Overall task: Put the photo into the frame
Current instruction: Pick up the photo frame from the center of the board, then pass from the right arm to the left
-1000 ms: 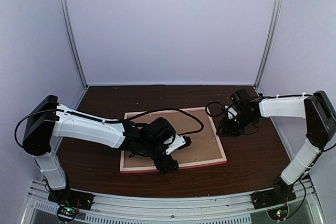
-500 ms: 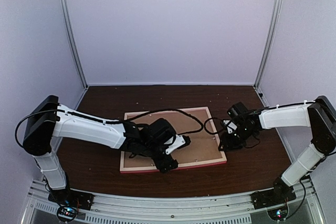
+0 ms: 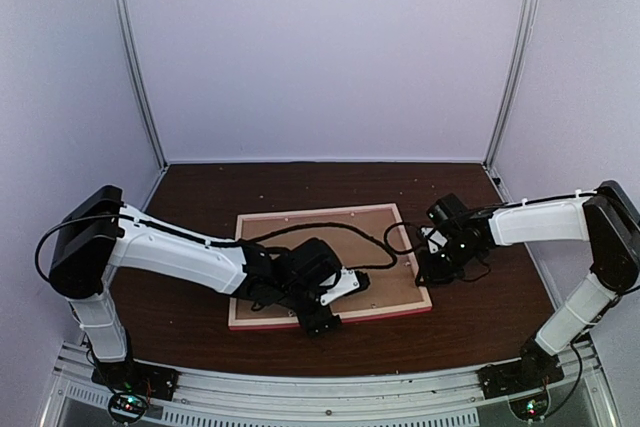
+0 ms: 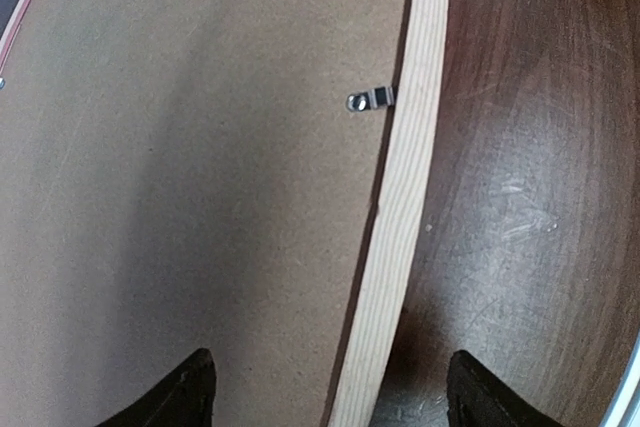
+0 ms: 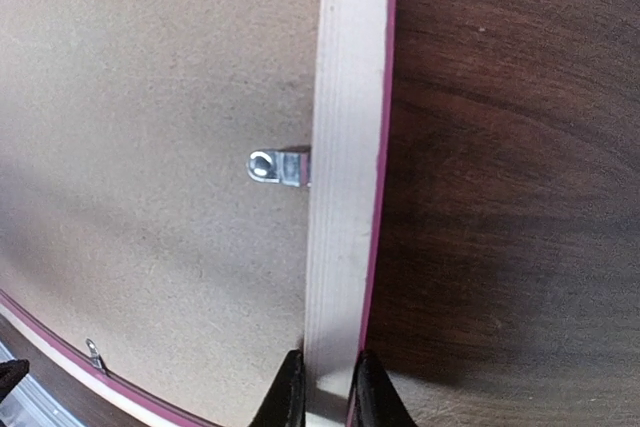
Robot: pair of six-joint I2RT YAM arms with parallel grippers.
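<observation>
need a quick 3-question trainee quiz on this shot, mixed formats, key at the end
1. True or false: the frame lies face up.
2. The right gripper is closed on: A) the frame's wooden rail; B) a loose sheet of paper; C) a screwdriver.
3. Which gripper stands open, straddling the frame's edge?

Key:
1. False: the brown backing board faces up.
2. A.
3. The left gripper.
</observation>
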